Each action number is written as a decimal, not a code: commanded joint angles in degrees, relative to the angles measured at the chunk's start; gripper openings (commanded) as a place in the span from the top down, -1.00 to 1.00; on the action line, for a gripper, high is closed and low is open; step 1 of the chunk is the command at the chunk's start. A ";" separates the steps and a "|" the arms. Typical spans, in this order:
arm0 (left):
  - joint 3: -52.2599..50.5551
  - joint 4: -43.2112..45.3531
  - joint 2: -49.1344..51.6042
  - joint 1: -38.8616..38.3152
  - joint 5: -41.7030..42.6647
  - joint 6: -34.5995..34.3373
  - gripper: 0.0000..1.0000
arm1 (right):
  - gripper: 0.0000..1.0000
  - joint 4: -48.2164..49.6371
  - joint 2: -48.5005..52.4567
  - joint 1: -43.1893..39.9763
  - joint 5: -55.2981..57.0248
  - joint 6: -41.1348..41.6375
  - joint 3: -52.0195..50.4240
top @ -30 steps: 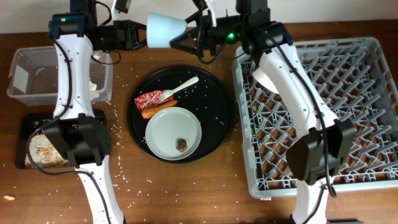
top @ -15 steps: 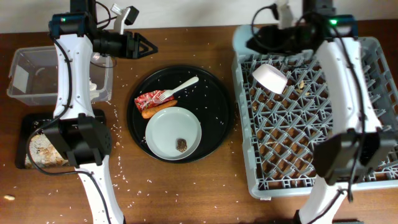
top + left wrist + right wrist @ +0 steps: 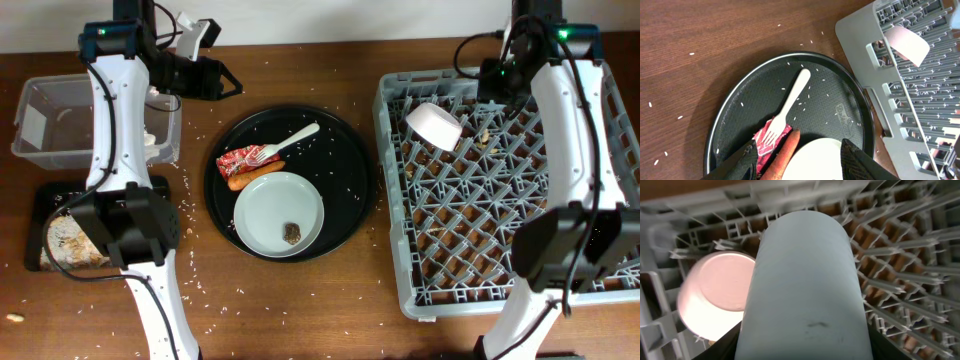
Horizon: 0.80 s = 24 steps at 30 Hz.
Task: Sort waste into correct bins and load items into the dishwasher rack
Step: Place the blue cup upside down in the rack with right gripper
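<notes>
While gripping the light-blue cup (image 3: pixel 805 280) in the right hand (image 3: pixel 802 347) over the rack (image 3: pixel 560 250) beside the cream bowl (image 3: pixel 433 125), holding the left hand (image 3: pixel 801 159) half open over the worktop (image 3: pixel 300 310).

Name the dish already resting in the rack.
The cream bowl, tilted among the rack pegs; plate and fork lie on the round tray; cup is gripped.

Left arm (image 3: pixel 108 110), right arm (image 3: pixel 572 130): white links, black joints, green LEDs, black cables; fingers (image 3: pixel 746 159) black.
</notes>
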 commanded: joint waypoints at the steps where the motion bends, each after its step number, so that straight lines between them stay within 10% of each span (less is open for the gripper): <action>1: 0.59 -0.46 -0.28 -0.17 -0.22 0.28 -0.05 | -0.05 0.00 2.86 -3.21 -6.38 0.00 0.37; 9: 0.59 -0.76 -0.28 -0.20 -0.20 0.28 -0.06 | -0.12 -0.31 7.89 -6.97 -13.00 -1.22 0.31; 11: 0.59 -0.79 -0.28 -0.20 -0.20 0.26 -0.06 | -0.97 -0.76 8.44 -6.97 -12.98 -1.20 0.31; 24: 0.61 -4.59 -1.20 -0.24 -0.24 0.35 -0.11 | -0.97 -13.22 3.26 3.61 -21.35 -3.58 21.92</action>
